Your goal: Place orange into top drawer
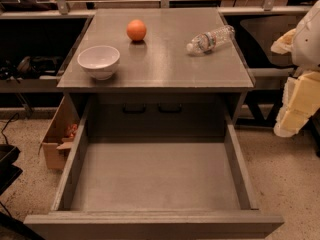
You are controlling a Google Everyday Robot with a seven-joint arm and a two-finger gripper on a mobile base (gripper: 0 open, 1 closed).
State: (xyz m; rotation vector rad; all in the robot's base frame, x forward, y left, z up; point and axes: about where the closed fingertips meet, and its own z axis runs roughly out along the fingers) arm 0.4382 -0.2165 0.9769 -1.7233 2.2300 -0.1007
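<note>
The orange [136,30] sits on the grey cabinet top [165,59], at the back left. The top drawer [155,176] is pulled fully out toward me, and its flat grey bottom holds nothing. My gripper [295,106] hangs at the far right edge of the view, beside the cabinet and well above the drawer opening. It is well away from the orange and nothing shows in it.
A white bowl [99,61] stands at the front left of the cabinet top. A clear plastic bottle [210,39] lies on its side at the back right. A cardboard box [59,139] sits on the floor left of the drawer. Shelving runs behind the cabinet.
</note>
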